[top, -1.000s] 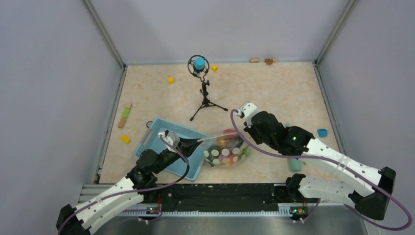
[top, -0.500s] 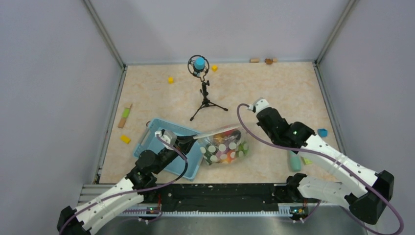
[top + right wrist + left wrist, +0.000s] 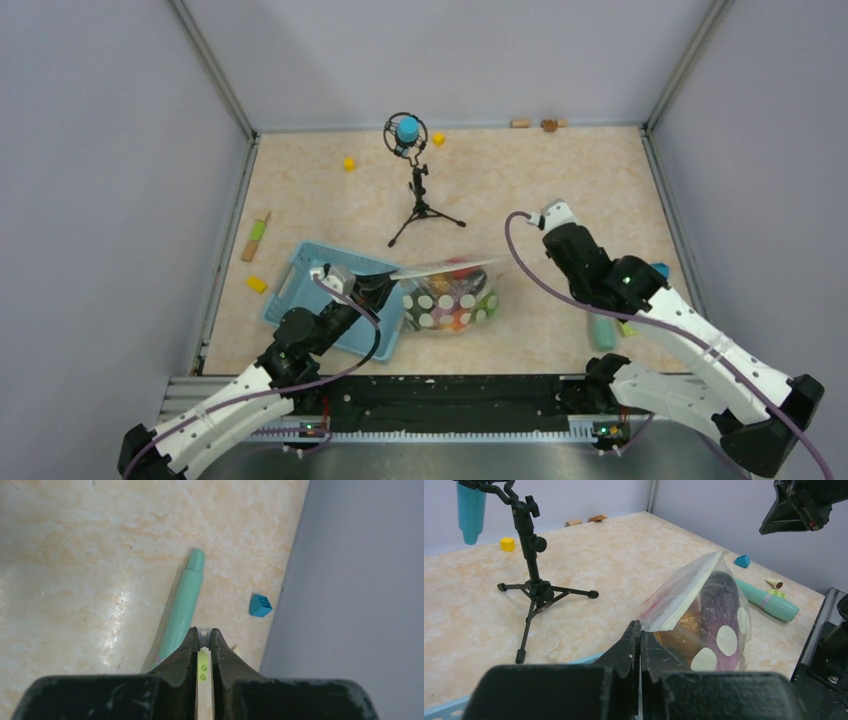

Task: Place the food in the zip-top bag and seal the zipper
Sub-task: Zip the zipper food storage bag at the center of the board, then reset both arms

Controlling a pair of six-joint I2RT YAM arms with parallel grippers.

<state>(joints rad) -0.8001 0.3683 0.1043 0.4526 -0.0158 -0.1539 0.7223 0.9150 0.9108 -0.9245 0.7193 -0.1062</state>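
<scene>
Right arm (image 3: 600, 275) retreats toward 3 o'clock, jaws shut on a small whitish piece; left jaws pinch the zipper (image 3: 684, 597) of the filled zip-top bag (image 3: 450, 300): seal likely done.

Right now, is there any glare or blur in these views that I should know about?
Left wrist: the fingers loom dark and blurred up close, the bag behind is sharp. Right wrist: a glare patch on the table beside the pen. Top: even light, only faint shadows under the tripod.
</scene>
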